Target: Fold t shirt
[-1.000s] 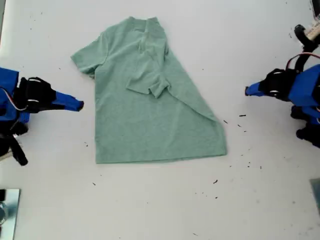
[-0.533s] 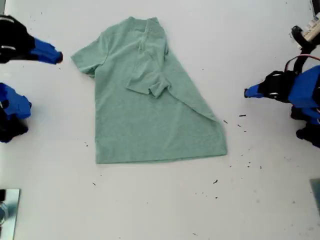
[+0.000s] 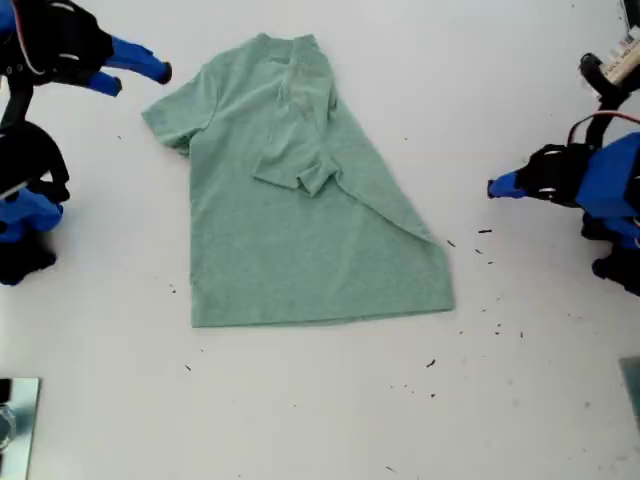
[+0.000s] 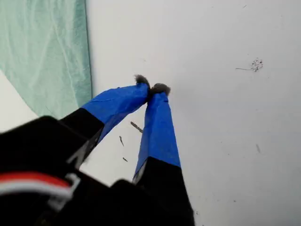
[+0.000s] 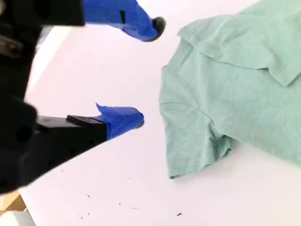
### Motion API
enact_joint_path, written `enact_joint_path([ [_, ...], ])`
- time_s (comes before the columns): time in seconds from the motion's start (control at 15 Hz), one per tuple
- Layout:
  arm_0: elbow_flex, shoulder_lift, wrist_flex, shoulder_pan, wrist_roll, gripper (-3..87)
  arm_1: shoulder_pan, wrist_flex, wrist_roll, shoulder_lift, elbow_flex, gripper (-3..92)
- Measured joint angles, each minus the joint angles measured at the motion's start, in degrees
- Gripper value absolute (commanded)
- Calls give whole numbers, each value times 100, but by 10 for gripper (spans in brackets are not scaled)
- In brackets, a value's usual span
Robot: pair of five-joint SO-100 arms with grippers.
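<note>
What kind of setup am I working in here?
Probably a lab test bench, not a home: a bare white table flecked with dark specks, one t shirt on it, with my first gripper and my second gripper alongside.

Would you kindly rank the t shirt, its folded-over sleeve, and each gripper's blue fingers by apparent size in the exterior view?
1. t shirt
2. folded-over sleeve
3. second gripper, fingers apart
4. first gripper, fingers together; nearly alike, ranking unsure

Sage-green t shirt (image 3: 300,210) flat on white table (image 3: 300,420), one sleeve side folded diagonally inward.
</note>
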Motion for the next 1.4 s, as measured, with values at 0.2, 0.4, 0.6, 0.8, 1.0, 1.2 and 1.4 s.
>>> enact_joint_path([
  [0.2,-26,-369,-26,-501,229,258,0,0,-9,0,0,25],
  [0.4,97,-853,-457,-633,255,252,-53,0,-9,0,0,25],
  [0.6,1063,-1151,-1266,-782,255,245,-70,0,-9,0,0,25],
  [0.8,2320,-1635,-2531,-932,255,242,-105,0,-18,0,0,25],
  [1.0,2733,-2435,-3393,-1002,255,81,-105,0,-18,0,0,25],
  [1.2,2698,-2602,-3665,-949,246,-3,-123,0,-18,0,0,25],
  [1.4,2197,-1723,-3208,-580,246,-3,-123,0,-18,0,0,25],
])
